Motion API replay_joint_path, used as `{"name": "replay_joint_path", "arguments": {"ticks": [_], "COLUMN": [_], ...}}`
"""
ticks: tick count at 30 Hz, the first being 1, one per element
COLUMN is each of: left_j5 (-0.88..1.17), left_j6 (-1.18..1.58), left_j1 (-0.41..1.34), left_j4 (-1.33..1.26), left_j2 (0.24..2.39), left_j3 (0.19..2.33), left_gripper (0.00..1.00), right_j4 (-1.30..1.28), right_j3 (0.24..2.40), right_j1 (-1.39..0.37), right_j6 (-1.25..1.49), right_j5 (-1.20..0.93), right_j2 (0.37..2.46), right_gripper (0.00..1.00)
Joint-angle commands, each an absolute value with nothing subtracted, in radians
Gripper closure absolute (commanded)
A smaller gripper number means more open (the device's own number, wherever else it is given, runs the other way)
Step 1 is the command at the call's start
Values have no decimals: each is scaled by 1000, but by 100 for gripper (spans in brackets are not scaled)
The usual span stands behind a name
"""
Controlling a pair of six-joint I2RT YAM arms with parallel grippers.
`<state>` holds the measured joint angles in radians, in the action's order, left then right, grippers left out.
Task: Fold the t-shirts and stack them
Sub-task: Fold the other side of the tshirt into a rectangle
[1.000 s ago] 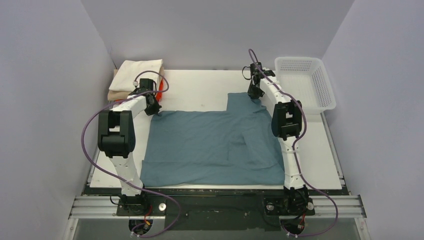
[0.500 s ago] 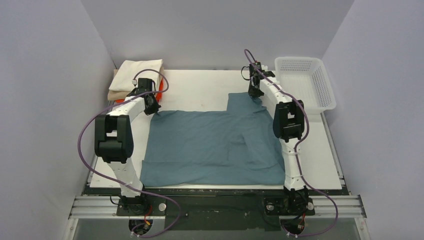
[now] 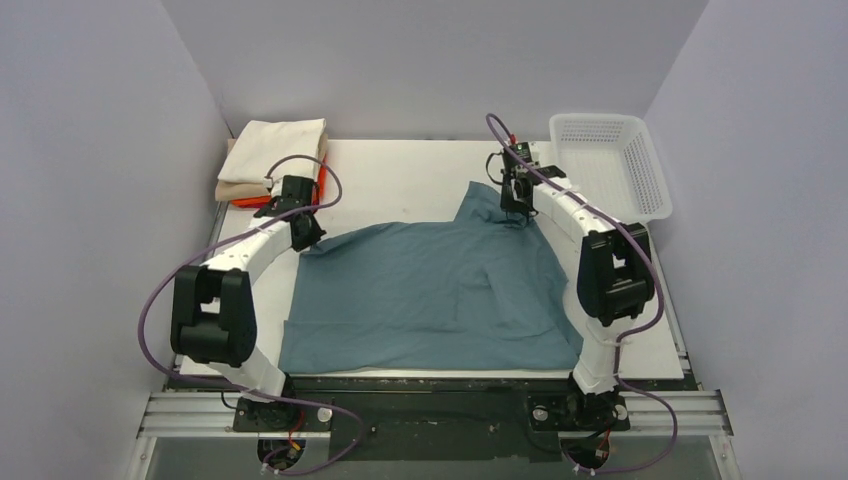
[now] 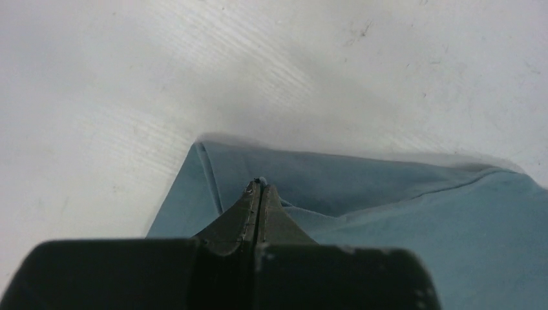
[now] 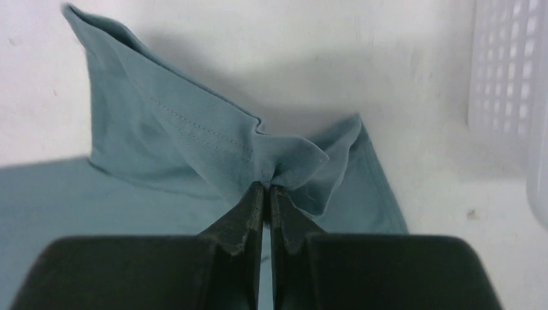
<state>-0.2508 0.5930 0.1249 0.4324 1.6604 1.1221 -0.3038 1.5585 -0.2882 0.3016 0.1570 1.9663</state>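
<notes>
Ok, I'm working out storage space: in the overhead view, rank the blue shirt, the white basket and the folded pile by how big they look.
1. blue shirt, spread out flat, by far the largest.
2. white basket.
3. folded pile, only slightly smaller than the basket, so that ranking is close.

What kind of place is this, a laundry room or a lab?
Most likely a robotics lab test cell: a left arm and right arm bolted at the edge of a white table, plain walls boxing it in, and a teal t-shirt laid out between them.
</notes>
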Motion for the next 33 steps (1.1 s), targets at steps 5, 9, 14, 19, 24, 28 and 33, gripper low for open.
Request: {"name": "replay_joint_path", "arguments": {"ticks": [5,9,14,19,24,28,33], "left_j5": [-420,-457,-471,-513,-577,-600,-602], "left_j6": [802,882,938,973,1008,984,966], "left_j1": [194,203,207,207,203,185,156], "left_j4": [553,615,647,703,728,701,706], "left_j2": [1395,1291,1178,1103,1100,1131,1163], "left_j3": [956,874,784,765,786,851,923], "left_gripper": [100,100,100,100,100,100,100], "right_j4": [-317,-340,-410,-499,-527,-539,-576], "right_j3": [1265,1099,973,901,866,897,945], "right_j1": [-389,-413,-442,-458,-470,-473,-481], "right_j6": [298,335,344,327,323,316,309], "right_j5": [275,311,322,334,298,324,303], "right_j2": [1642,1484,1290,1156,1101,1101,1098], "right_gripper": [100,100,100,100,100,100,100]}}
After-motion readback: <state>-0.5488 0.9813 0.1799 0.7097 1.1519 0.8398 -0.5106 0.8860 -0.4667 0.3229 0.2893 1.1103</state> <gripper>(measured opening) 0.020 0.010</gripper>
